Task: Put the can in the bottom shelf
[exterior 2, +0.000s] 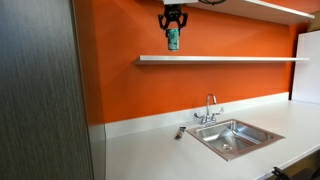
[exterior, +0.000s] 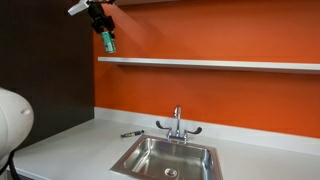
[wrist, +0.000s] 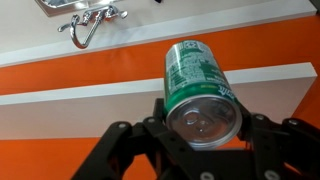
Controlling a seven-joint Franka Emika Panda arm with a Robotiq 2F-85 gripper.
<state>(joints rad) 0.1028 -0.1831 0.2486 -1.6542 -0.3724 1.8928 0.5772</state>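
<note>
My gripper (exterior: 104,28) is shut on the green can (exterior: 108,42), which hangs upright below the fingers, above the left end of the bottom shelf (exterior: 210,63). In an exterior view the gripper (exterior 2: 172,22) holds the can (exterior 2: 172,39) just above the white shelf board (exterior 2: 220,59). In the wrist view the can (wrist: 200,85) shows its silvery top between the black fingers (wrist: 204,128), with the white shelf (wrist: 90,100) below it against the orange wall.
A light-grey countertop (exterior: 70,150) holds a steel sink (exterior: 170,158) with a faucet (exterior: 177,122). A small dark tool (exterior: 131,132) lies left of the faucet. A higher shelf (exterior 2: 270,8) runs above. A dark panel (exterior 2: 40,90) stands beside the orange wall.
</note>
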